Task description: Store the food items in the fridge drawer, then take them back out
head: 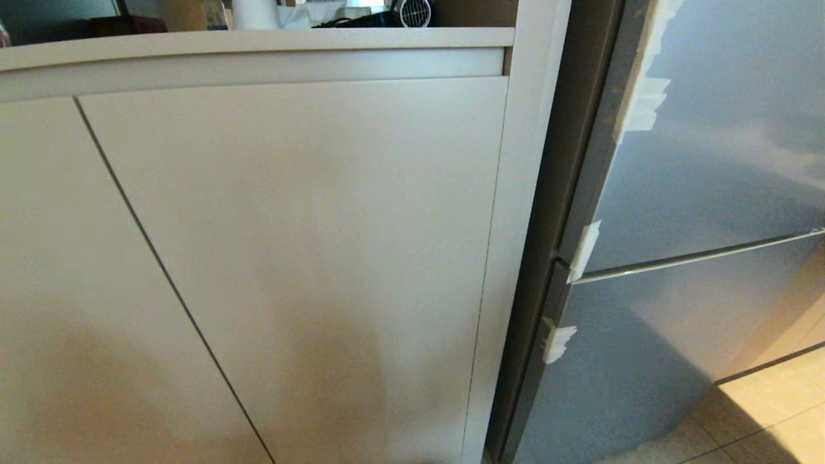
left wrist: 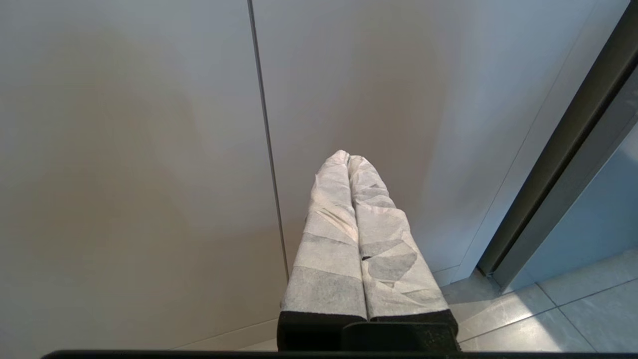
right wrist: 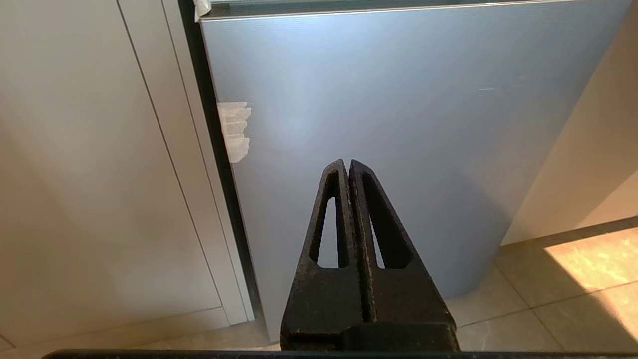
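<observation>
Neither arm is at work: the left gripper, wrapped in white tape, hangs with its jaws clenched on nothing in front of the beige cabinet doors, and the bare black right gripper hangs likewise clenched and empty, facing the lower front of the silver fridge. The fridge stands to the right of the cabinet, shut, with scraps of white tape along its left edge. The fridge drawer is presumably behind that closed front; none of its clear bin shows. The potato and bell pepper cannot be seen in any view. On the surface above the cabinet, at the far top of the head view, only odd items are cut off by the frame. From here the risks are mostly of approach: both grippers sit low and close to the panels, so a careless drive or bend could knock a fingertip into the cabinet or the fridge front. Clenched jaws would also skid off the flat panel unless opened before reaching for its edge.
</observation>
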{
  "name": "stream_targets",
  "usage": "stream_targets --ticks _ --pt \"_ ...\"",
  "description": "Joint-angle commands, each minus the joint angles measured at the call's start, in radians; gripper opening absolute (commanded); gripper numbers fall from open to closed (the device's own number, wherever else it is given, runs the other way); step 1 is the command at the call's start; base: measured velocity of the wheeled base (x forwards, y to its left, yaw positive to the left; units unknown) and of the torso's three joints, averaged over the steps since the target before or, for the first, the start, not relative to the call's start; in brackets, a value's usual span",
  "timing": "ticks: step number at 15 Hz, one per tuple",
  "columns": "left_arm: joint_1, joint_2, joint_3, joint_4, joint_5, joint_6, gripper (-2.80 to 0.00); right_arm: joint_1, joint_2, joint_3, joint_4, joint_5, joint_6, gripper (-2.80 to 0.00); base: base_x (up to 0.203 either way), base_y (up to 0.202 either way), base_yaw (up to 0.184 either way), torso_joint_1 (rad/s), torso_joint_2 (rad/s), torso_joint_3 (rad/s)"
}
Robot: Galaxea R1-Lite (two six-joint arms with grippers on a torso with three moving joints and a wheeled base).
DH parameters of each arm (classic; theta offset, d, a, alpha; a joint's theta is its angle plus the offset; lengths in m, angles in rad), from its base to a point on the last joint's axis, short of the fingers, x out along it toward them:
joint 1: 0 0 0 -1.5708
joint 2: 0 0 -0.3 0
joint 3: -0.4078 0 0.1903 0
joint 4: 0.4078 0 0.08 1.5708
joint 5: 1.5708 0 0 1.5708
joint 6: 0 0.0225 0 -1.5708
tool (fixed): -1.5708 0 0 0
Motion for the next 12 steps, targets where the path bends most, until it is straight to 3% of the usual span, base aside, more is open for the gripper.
stream_targets --ticks 1,7,12 --pt "0.000 0.002 0.000 0.000 0.000 0.000 -2.80 0.000 0.001 0.031 0.000 0.000 0.000 -2.80 0.000 0.000 0.000 -0.017 0.07 0.050" --pt "0.000 0.002 0.000 0.000 0.000 0.000 -2.80 0.000 0.001 0.031 0.000 0.000 -0.001 -2.80 0.000 0.000 -0.013 0.001 0.01 0.007" --pt "0.000 0.002 0.000 0.000 0.000 0.000 -2.80 0.000 0.001 0.031 0.000 0.000 -0.003 -2.80 0.001 0.007 -0.170 0.002 0.00 0.004"
